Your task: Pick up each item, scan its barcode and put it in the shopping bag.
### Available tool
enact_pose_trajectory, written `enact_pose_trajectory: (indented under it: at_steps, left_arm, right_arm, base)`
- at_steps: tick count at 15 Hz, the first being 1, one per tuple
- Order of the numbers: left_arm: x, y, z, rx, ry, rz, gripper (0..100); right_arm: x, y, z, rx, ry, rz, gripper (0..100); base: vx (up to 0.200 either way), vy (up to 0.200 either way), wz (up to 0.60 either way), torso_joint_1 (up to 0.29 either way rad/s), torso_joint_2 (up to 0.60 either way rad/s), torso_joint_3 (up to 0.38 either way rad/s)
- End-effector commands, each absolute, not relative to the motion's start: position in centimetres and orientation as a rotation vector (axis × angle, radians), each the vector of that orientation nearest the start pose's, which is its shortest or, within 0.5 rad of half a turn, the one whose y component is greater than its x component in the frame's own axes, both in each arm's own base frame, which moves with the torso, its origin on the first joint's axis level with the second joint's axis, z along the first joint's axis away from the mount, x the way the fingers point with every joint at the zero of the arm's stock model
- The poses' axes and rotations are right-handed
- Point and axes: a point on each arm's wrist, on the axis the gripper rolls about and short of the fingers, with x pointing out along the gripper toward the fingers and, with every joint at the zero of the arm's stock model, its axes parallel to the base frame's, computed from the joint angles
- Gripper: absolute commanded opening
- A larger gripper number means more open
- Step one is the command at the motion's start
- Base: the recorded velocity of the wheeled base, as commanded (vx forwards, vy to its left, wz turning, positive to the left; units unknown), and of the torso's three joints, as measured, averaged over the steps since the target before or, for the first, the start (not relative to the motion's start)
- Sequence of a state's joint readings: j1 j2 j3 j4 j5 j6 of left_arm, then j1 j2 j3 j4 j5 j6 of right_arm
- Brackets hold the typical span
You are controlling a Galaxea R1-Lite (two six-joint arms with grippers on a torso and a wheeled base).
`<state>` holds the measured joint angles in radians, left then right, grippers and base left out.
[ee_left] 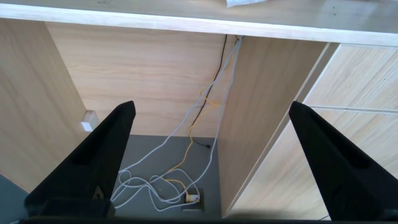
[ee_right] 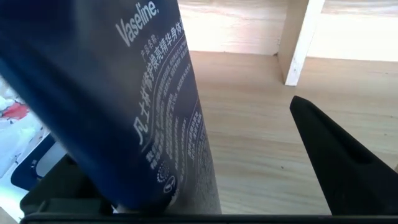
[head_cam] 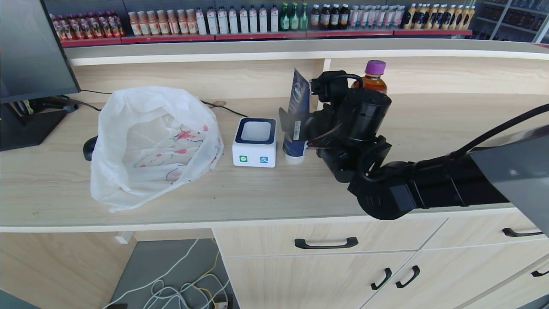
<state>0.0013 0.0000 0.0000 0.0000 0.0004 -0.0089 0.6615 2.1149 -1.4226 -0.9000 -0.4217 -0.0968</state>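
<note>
A dark blue tube [head_cam: 297, 112] stands cap-down on the wooden counter [head_cam: 266, 193], just right of the white barcode scanner box [head_cam: 254, 141]. My right gripper [head_cam: 298, 124] is open around the tube, with one finger [head_cam: 284, 120] on its scanner side. In the right wrist view the tube [ee_right: 137, 106] lies against one finger, and a gap separates it from the other finger [ee_right: 342, 162]. The white shopping bag [head_cam: 150, 141] sits open at the left. A brown bottle with a purple cap [head_cam: 374, 77] stands behind my right wrist. My left gripper [ee_left: 211, 106] hangs open at the counter's front edge.
A monitor [head_cam: 34, 47] and its stand occupy the counter's far left, with a cable running behind the bag. A small black object [head_cam: 89, 148] lies at the bag's left side. A raised ledge with an upright divider [head_cam: 326, 64] backs the counter. Loose cables [ee_left: 168, 180] lie on the floor.
</note>
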Motion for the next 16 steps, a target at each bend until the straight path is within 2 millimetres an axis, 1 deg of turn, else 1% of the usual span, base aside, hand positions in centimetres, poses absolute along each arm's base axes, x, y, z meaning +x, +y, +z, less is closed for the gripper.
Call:
enact_pose_trajectory:
  at_steps: [1, 9, 12, 16]
  left_arm:
    - [-2.3, 0.0, 7.5, -0.009, 0.0, 0.002, 100]
    - [-2.3, 0.0, 7.5, -0.009, 0.0, 0.002, 100]
    - [-2.3, 0.0, 7.5, -0.009, 0.0, 0.002, 100]
    - [-2.3, 0.0, 7.5, -0.009, 0.0, 0.003, 100]
  right_arm:
    - [35.2, 26.4, 21.9, 0.004, -0.183, 0.233, 100]
    - [35.2, 26.5, 21.7, 0.001, -0.178, 0.236, 100]
    - [34.5, 27.7, 21.4, 0.006, -0.179, 0.267, 100]
    - [34.6, 27.9, 21.1, 0.004, -0.182, 0.269, 100]
  base:
    - [0.0, 0.0, 0.0, 0.0, 0.0, 0.0]
    - [0.0, 0.0, 0.0, 0.0, 0.0, 0.0]
    - [0.0, 0.0, 0.0, 0.0, 0.0, 0.0]
    - [0.0, 0.0, 0.0, 0.0, 0.0, 0.0]
